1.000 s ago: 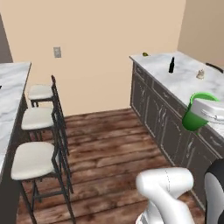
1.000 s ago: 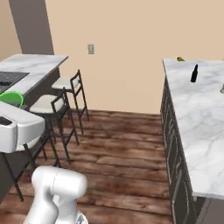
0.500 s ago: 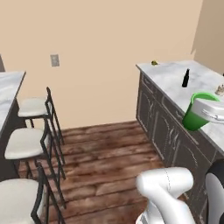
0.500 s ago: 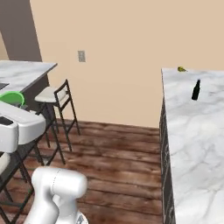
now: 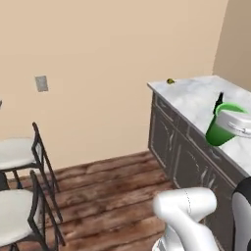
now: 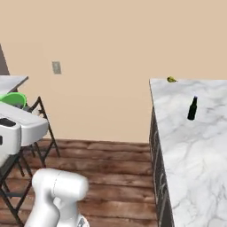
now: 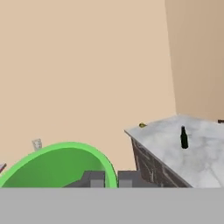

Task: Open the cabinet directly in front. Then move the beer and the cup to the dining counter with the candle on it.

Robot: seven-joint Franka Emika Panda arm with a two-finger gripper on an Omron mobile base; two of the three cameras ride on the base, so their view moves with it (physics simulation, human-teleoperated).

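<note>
Since the earlier frames the whole scene has slid sideways — the base has turned, bringing the beige wall closer and the dining counter [image 6: 195, 150] nearer. On its marble top the beer [image 6: 192, 108] stands upright, well apart from a small yellow-green fruit [image 6: 171, 80] at the far corner. Both fingers of the gripper [image 7: 106, 178] are clamped on the rim of the green cup [image 5: 220, 128], carried in the air — beside the counter's edge. Bar stools [image 5: 19, 162] stand on the wood floor [image 5: 108, 196].

glossy green plastic cup [image 5: 221, 130], dark glass beer [image 6: 192, 108], veined white marble dining counter [image 6: 195, 146], wood-plank floor [image 5: 112, 196].
</note>
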